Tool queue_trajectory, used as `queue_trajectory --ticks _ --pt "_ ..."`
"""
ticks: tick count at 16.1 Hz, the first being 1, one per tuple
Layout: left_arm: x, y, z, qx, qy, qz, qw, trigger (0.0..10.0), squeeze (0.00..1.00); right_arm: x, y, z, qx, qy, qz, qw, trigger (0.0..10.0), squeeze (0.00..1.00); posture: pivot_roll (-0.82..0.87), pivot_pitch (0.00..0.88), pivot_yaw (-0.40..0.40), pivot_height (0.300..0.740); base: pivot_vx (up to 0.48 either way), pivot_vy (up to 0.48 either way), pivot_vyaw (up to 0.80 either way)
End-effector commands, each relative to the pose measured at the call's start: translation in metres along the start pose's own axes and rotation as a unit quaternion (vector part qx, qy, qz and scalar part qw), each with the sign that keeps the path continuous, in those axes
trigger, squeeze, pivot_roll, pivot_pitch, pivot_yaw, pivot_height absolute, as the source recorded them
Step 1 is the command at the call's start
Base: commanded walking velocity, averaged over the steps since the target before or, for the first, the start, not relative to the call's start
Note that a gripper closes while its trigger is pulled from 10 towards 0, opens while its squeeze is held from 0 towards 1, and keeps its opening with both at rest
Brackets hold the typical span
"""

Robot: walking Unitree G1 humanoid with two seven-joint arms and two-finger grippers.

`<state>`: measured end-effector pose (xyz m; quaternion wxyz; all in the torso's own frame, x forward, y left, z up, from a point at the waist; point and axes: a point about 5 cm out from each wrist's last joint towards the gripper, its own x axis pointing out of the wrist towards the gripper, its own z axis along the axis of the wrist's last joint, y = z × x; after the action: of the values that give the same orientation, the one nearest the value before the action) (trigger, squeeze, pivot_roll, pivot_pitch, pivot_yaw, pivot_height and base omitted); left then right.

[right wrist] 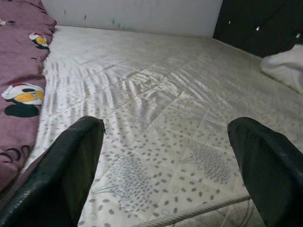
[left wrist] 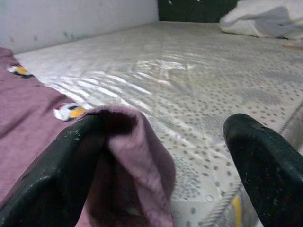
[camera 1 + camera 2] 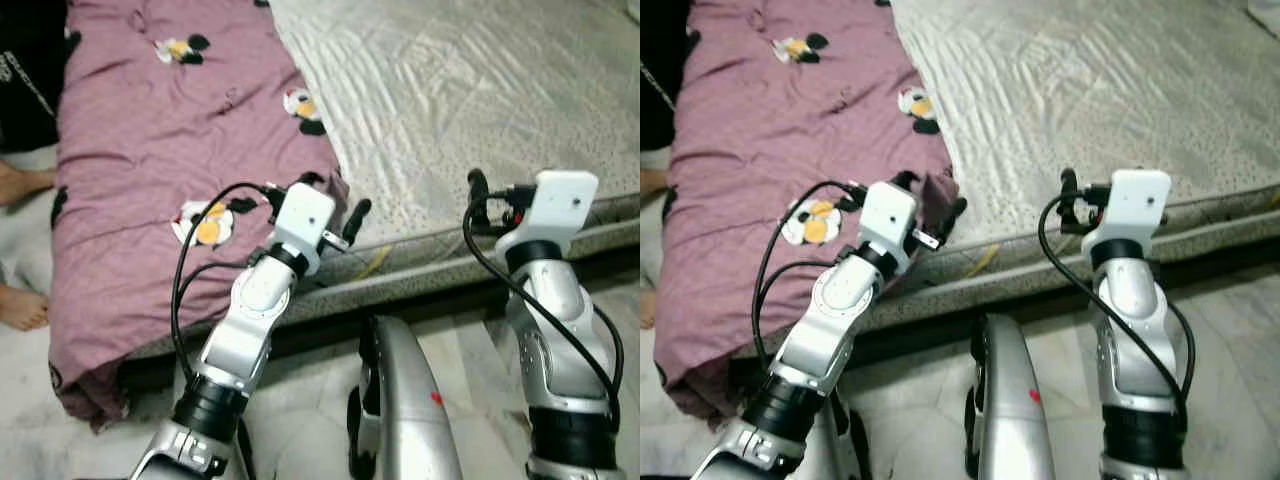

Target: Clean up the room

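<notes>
Listing, left to right:
Feet [image 3: 22, 183]: person's, bare, on floor beside bed.
Blanket [image 3: 160, 160]: purple, cartoon prints, covering mattress's left part, draped over its edge.
Left gripper [image 2: 163, 156]: at blanket corner, fingers spread, one touching fabric fold.
Mattress [image 3: 470, 100]: pale, patterned, bare.
Right gripper [image 1: 165, 161]: at mattress edge, fingers spread, holding nothing.

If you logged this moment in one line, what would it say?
left gripper: open at purple blanket corner | right gripper: open over bare mattress edge | nothing held
</notes>
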<state>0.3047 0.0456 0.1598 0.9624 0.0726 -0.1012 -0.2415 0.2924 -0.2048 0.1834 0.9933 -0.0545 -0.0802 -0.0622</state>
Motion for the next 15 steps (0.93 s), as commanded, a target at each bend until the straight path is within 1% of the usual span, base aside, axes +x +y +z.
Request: queue_trajectory --ticks 1,2,4,5,6,7,8,10,11,13,14,15 --pt "0.000 -0.003 0.000 -0.012 0.000 -0.007 1.000 10.0 0.00 -0.010 -0.008 -0.023 0.015 0.052 -0.020 0.998 10.0 0.00 -0.04 0.108 -0.026 0.517 0.000 0.000 0.00" --pt "-0.002 -0.006 0.000 -0.026 -0.001 -0.025 0.999 10.0 0.00 -0.021 -0.009 -0.034 0.030 0.078 -0.020 0.996 10.0 0.00 -0.04 0.106 -0.025 0.517 0.000 0.000 0.00" --pt "-0.005 -0.009 -0.003 -0.029 0.003 -0.038 0.999 10.0 0.00 -0.043 -0.005 -0.047 0.052 0.113 0.000 0.992 10.0 0.00 -0.05 0.107 -0.020 0.517 0.000 0.000 0.00" --pt "-0.006 -0.011 -0.004 -0.029 0.004 -0.040 0.999 10.0 0.00 -0.059 0.000 -0.051 0.063 0.127 0.025 0.990 10.0 0.00 -0.06 0.109 -0.015 0.517 0.000 0.000 0.00" --pt "-0.007 -0.011 -0.005 -0.030 0.004 -0.042 0.999 10.0 0.00 -0.075 0.007 -0.056 0.074 0.151 0.071 0.983 10.0 0.00 -0.07 0.109 -0.014 0.517 0.000 0.000 0.00" --pt "-0.007 -0.010 -0.005 -0.031 0.004 -0.043 0.999 10.0 0.00 -0.093 0.009 -0.063 0.065 0.176 0.115 0.975 10.0 0.00 -0.08 0.110 -0.011 0.517 0.000 0.000 0.00" --pt "-0.006 -0.010 -0.005 -0.032 0.004 -0.045 0.998 10.0 0.00 -0.107 0.005 -0.070 0.059 0.203 0.139 0.967 10.0 0.00 -0.09 0.109 -0.008 0.517 0.000 0.000 0.00" --pt "-0.007 -0.007 -0.003 -0.031 -0.001 -0.039 0.999 10.0 0.00 -0.117 -0.010 -0.081 0.050 0.231 0.128 0.963 10.0 0.00 -0.09 0.106 -0.003 0.517 0.000 0.000 0.00" --pt "-0.010 -0.003 -0.004 -0.036 -0.001 -0.029 0.999 10.0 0.00 -0.116 -0.009 -0.081 0.060 0.228 0.131 0.963 10.0 0.00 -0.09 0.104 -0.002 0.517 0.000 0.000 0.00" --pt "-0.014 0.002 -0.010 -0.033 0.008 -0.010 0.999 10.0 0.00 -0.111 0.002 -0.077 0.077 0.219 0.153 0.961 10.0 0.00 -0.09 0.099 0.001 0.517 0.000 0.000 0.00" --pt "-0.016 0.006 -0.011 -0.030 0.013 0.005 0.999 10.0 0.00 -0.110 0.015 -0.075 0.093 0.215 0.192 0.953 10.0 0.00 -0.08 0.096 0.000 0.517 0.000 0.000 0.00" --pt "-0.016 0.007 -0.012 -0.028 0.014 0.007 0.999 10.0 0.00 -0.110 0.022 -0.073 0.106 0.215 0.214 0.947 10.0 0.00 -0.08 0.093 -0.001 0.517 0.000 0.000 0.00"
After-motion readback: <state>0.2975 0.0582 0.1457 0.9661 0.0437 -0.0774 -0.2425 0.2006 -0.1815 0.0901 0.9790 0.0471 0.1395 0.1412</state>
